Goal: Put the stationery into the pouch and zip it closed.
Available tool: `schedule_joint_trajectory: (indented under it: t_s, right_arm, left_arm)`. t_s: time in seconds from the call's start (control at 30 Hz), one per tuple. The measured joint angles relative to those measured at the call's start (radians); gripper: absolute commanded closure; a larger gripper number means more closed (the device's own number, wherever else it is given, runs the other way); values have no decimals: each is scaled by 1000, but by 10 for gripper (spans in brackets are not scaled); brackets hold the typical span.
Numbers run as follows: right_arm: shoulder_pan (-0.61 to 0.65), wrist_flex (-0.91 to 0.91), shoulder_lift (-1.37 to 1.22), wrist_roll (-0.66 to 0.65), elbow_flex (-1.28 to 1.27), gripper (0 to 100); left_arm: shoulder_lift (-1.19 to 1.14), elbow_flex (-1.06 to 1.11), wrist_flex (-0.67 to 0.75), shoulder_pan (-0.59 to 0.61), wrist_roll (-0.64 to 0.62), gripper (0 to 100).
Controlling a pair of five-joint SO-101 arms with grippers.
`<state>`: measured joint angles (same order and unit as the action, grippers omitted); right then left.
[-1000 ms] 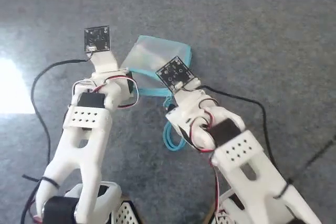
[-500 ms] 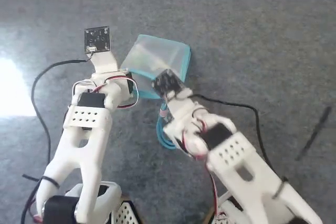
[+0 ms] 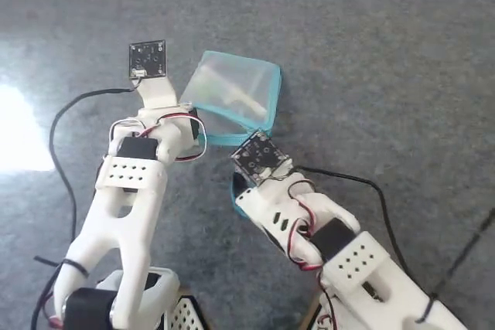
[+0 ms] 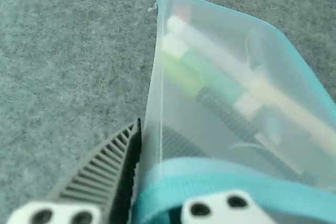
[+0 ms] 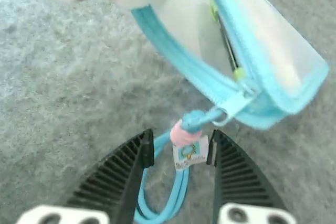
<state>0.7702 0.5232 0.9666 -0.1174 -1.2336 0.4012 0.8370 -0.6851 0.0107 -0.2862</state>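
With the left end effector (image 4: 149, 174) clamping the translucent teal-edged pouch (image 4: 226, 103), the right end effector (image 5: 182, 137) — open astride the pink-beaded zipper pull (image 5: 189, 152) — should pinch squarely, then draw straight.

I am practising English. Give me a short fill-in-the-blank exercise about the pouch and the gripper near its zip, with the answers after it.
1. The pens lie ____ the pouch.
2. The right gripper has its jaws ____, one on each side of the tag.
3. The zip is not yet fully ____.
4. The cord on the zip pull is ____ in colour.

Answers: inside; open; closed; blue
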Motion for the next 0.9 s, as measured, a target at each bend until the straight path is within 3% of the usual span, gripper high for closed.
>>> schedule_joint_trajectory:
  t_s: [0.43, 0.5, 0.6, 0.8, 0.9]
  right_arm:
    - [14, -255, -327, 198, 0, 834]
    - [5, -273, -354, 204, 0, 862]
    - [-35, -296, -361, 206, 2, 991]
    - [-129, -288, -361, 207, 29, 990]
    - [-138, -190, -344, 138, 78, 991]
  left_arm:
    - [0, 0, 0, 0, 0, 988]
    - [0, 0, 0, 0, 0, 988]
    - [0, 0, 0, 0, 0, 988]
    - [0, 5, 0, -3, 0, 988]
    - [0, 5, 0, -3, 0, 988]
